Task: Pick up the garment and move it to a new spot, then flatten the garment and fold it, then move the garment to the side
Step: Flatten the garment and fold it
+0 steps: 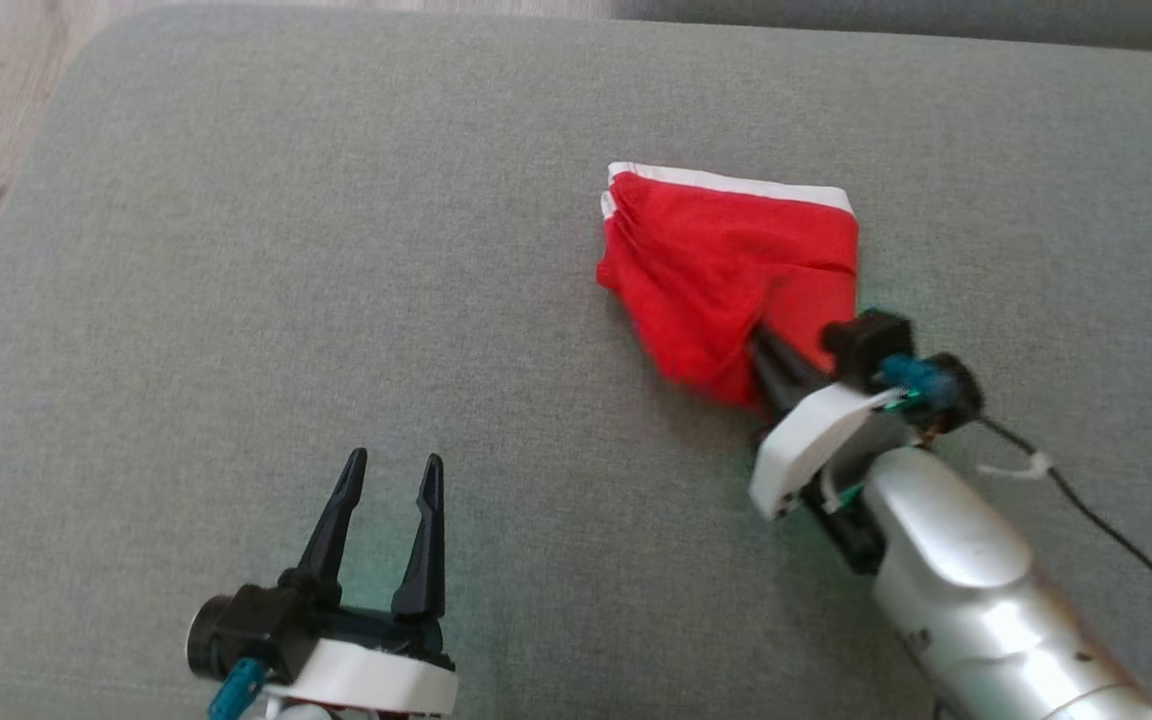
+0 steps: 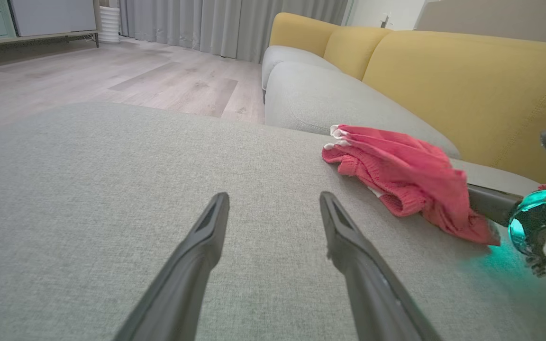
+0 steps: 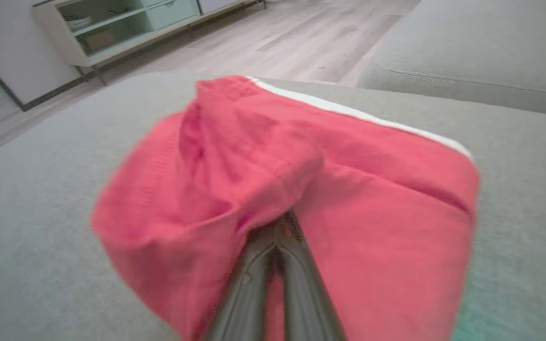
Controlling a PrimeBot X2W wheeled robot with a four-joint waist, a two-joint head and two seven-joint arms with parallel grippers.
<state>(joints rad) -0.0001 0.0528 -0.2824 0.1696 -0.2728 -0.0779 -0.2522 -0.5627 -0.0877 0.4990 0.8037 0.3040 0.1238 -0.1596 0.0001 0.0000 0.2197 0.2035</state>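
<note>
One garment (image 1: 726, 260): red, white-edged, on the cushion (image 1: 336, 250)
My right gripper (image 3: 280, 232): clenched on its near edge
My left gripper (image 1: 396, 460): spread wide — empty

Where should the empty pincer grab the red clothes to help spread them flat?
Probably the gathered left edge of the red garment, just below its white band. The left pincer is open and would come low from the robot's left, since that edge faces it and its folds stack up thick off the cushion. The right pincer is shut on the near corner.
</note>
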